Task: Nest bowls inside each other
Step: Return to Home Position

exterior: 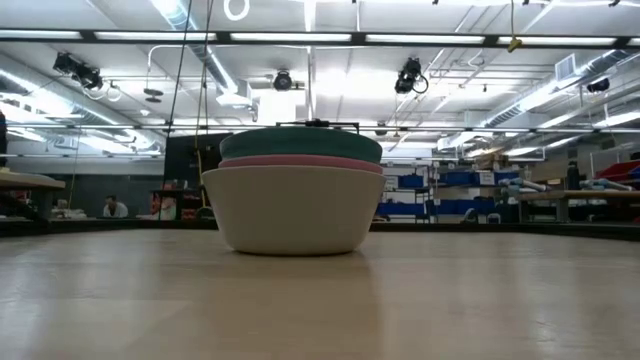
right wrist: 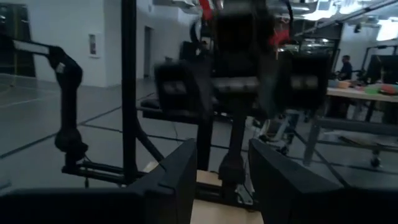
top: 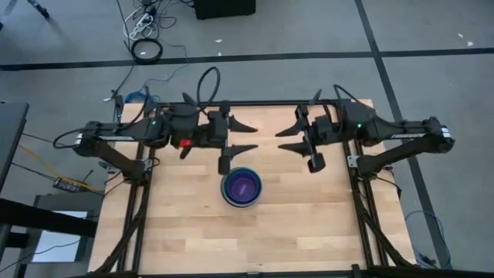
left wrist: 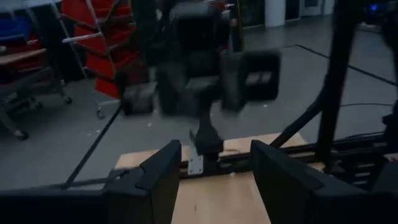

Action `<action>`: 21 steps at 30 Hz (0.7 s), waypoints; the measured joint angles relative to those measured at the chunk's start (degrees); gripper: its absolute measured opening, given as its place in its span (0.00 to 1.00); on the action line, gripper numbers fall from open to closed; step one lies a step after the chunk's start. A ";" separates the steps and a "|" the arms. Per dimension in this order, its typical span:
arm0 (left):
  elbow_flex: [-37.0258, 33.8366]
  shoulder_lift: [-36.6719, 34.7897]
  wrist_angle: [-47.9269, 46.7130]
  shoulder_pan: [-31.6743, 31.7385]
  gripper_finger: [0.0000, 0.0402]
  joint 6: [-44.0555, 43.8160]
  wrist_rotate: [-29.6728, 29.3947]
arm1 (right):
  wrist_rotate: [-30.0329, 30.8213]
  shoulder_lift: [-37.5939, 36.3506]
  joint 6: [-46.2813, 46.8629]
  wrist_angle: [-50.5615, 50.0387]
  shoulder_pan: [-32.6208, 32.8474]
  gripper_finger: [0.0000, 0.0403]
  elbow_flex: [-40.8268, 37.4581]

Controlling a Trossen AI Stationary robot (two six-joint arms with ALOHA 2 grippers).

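The bowls stand nested in one stack on the wooden table, a little nearer than its middle. From above I see a purple inside with a bluish ring around it. In the low view the grey-white outer bowl rests on its base, with a pink rim and a teal bowl showing above it. My left gripper and my right gripper hang high over the table's far half. They point level at each other, tips a short way apart. Both are open with nothing between their fingers.
A black frame rail runs along the table's far edge, and frame legs stand at both sides. Bare wood lies around the stack. In the low view, a person sits far off in the room behind.
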 joint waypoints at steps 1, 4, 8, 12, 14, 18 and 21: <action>-2.10 -0.86 1.14 0.89 0.50 -0.55 0.17 | -1.11 -0.57 0.29 -0.36 -0.79 0.33 0.00; -9.30 -4.75 4.21 2.66 0.50 -1.43 0.24 | -2.10 -2.46 0.83 -3.14 -1.81 0.33 0.00; -19.76 -14.40 9.45 4.47 0.50 -3.23 0.24 | -1.95 -5.68 0.83 -8.38 -1.73 0.33 -0.02; -29.95 -27.14 13.01 4.73 0.50 -4.32 -0.44 | -1.71 -9.15 0.14 -10.75 -0.42 0.33 -0.51; -34.35 -33.03 13.93 4.46 0.50 -5.19 -1.11 | -1.71 -11.34 -0.31 -10.76 0.49 0.33 -1.70; -41.62 -43.80 15.76 3.90 0.50 -6.71 -3.11 | 0.34 -16.86 -0.52 -10.50 2.12 0.33 -5.95; -45.68 -49.66 15.66 3.85 0.50 -7.52 -3.78 | 4.33 -21.40 -0.49 -10.59 3.44 0.33 -10.11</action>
